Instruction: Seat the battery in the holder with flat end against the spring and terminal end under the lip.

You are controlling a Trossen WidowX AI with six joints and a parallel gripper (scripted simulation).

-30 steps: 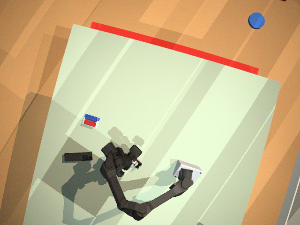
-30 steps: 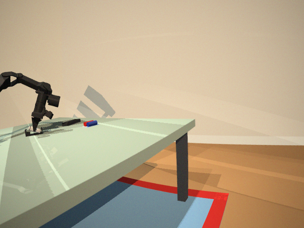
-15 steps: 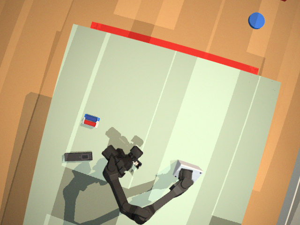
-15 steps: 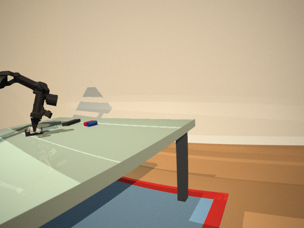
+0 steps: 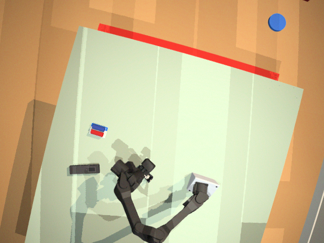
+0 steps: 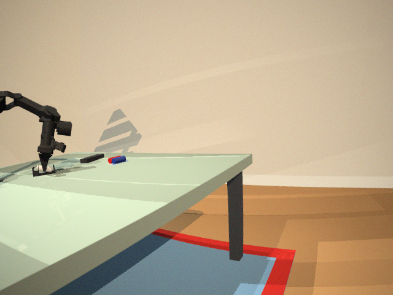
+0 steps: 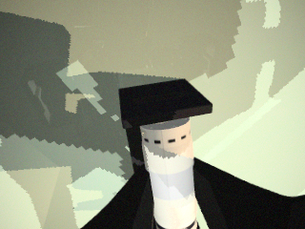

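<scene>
The white battery [image 6: 40, 168] [image 7: 173, 183] lies in or just over the black holder [image 6: 39, 174] [image 7: 164, 102]. In the exterior view it looks nearly level between the holder's two raised ends. In the wrist view its end with black dashes is close against the holder's end piece, which overhangs it. My gripper [image 6: 44, 169] [image 7: 169, 167] is shut on the battery around its middle, pointing down. In the top view the arm covers most of both. The spring, the far end and the battery's underside are hidden, so full seating cannot be told.
A dark oblong block [image 5: 84, 169] [image 6: 91, 158] lies left of the arm in the top view. A blue cylinder [image 5: 98, 127] [image 6: 118, 159] and a red cylinder [image 5: 96, 132] [image 6: 110, 159] lie side by side beyond it. The arm's pale base [image 5: 204, 178] stands to the right.
</scene>
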